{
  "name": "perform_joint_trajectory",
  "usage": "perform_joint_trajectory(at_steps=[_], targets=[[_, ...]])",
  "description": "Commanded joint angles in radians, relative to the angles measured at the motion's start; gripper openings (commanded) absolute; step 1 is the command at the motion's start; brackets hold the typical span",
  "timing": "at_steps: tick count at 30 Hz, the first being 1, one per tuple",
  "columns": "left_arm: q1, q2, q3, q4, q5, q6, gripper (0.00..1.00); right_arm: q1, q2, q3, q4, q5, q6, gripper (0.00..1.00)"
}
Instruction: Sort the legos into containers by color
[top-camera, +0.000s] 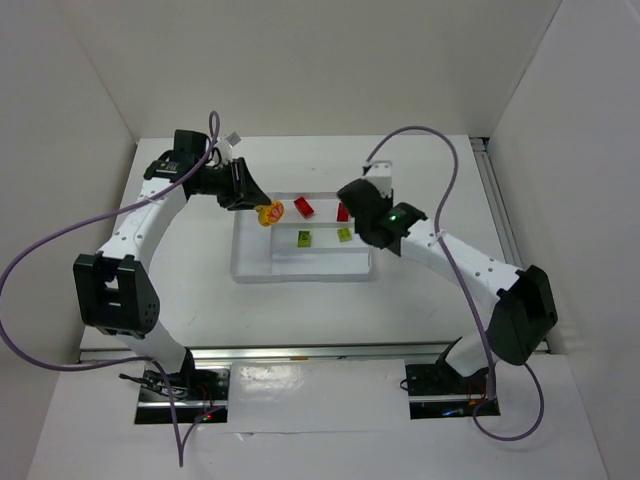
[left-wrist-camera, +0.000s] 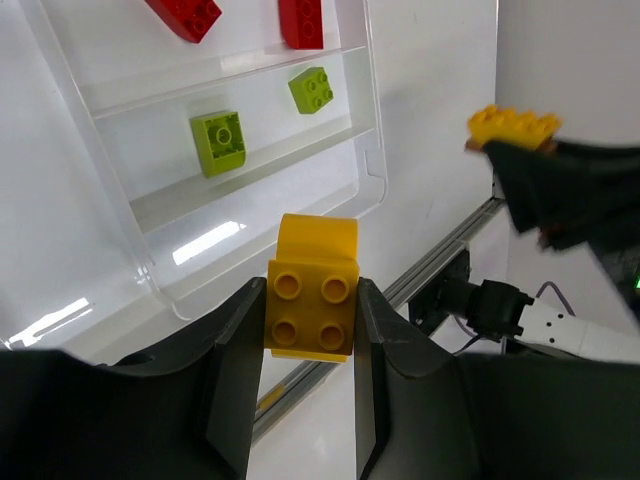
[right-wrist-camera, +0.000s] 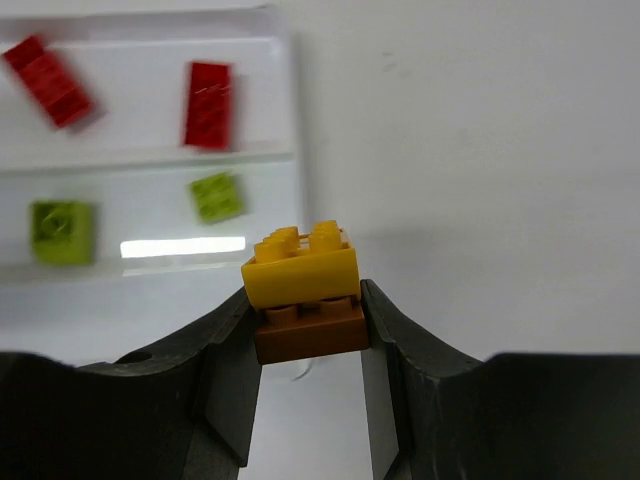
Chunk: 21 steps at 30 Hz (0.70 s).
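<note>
Both arms carry a load. The left gripper (left-wrist-camera: 310, 325) is clamped on a yellow four-stud plastic brick (left-wrist-camera: 314, 262), its fingers pressing the two side walls with the studs facing the wrist camera. This leaves the underside free, which would suit setting the brick down flat. The shallow translucent-white plastic tray (left-wrist-camera: 372, 190) lies below and ahead of these fingertips, up and to their left. Which compartment the brick hangs over cannot be told. The right gripper (right-wrist-camera: 305, 312) is closed on a two-brick stack, a yellow studded brick (right-wrist-camera: 300, 268) seated on an orange-brown brick (right-wrist-camera: 310, 338), with the fingers bearing mainly on the lower brick's sides. The tray sits ahead and to the left of this gripper, so the stack is held near the tray's right edge, above the white table (right-wrist-camera: 480, 150). Being two colours, the stack probably has to be pulled apart before either piece can be sorted, which may be why it is held aloft. Ahead of both grippers, two red rectangular bricks (right-wrist-camera: 208, 105) lie in one narrow channel and two lime green square bricks (right-wrist-camera: 217, 196) in the next. The channel nearest the grippers shows no brick where visible.
</note>
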Motion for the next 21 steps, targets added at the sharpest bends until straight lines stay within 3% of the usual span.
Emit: perform_joint_trajectory(at_steps=[1,6,10,15,21], targets=[[-0.014,-0.047,0.024,-0.008,0.008,0.038,0.0,-0.199,-0.053,-0.001,0.005,-0.091,0.034,0.0],[-0.014,-0.056,0.047,-0.082,-0.134,0.061,0.0,-0.416,-0.04,-0.02,0.059,-0.36,0.02,0.0],[0.012,-0.056,0.038,-0.156,-0.608,0.03,0.0,-0.5,-0.001,-0.03,0.03,-0.409,0.046,0.0],[0.142,-0.093,-0.093,-0.115,-0.665,-0.015,0.0,-0.588,-0.001,-0.116,0.067,-0.469,0.087,0.0],[0.198,-0.104,-0.161,-0.074,-0.765,-0.038,0.0,-0.649,0.008,-0.208,0.121,-0.504,0.126,0.0]])
